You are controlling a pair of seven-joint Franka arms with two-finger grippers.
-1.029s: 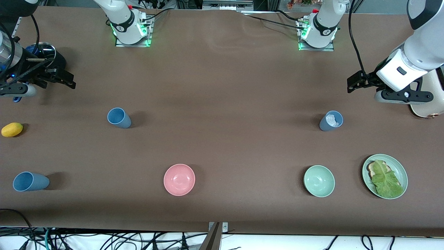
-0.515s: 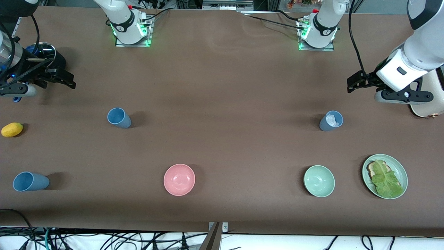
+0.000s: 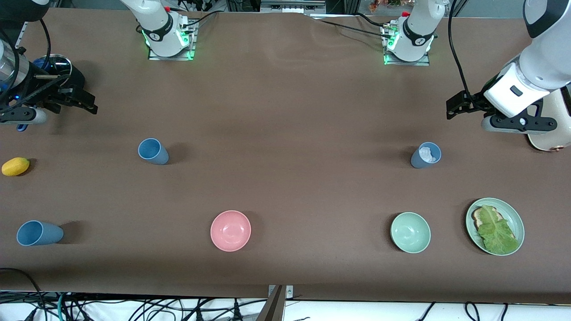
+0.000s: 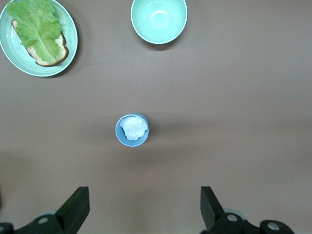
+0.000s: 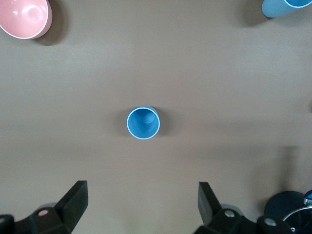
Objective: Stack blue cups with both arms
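Observation:
Three blue cups sit on the brown table. A bright blue cup [image 3: 153, 151] [image 5: 143, 123] stands upright toward the right arm's end. Another blue cup [image 3: 39, 233] [image 5: 285, 7] sits nearer the front camera at that same end. A duller grey-blue cup [image 3: 419, 162] [image 4: 127, 143] toward the left arm's end holds a crumpled white wad. My right gripper [image 3: 89, 103] [image 5: 142, 191] hovers open and empty over bare table beside the bright cup. My left gripper [image 3: 455, 108] [image 4: 144, 195] hovers open and empty over bare table beside the grey-blue cup.
A pink bowl [image 3: 230, 230] and a mint-green bowl [image 3: 410, 232] lie near the front edge. A green plate [image 3: 513, 209] carries bread and lettuce. A yellow fruit [image 3: 15, 166], a black pot [image 3: 62, 71] and a cream vessel [image 3: 551, 129] sit at the table's ends.

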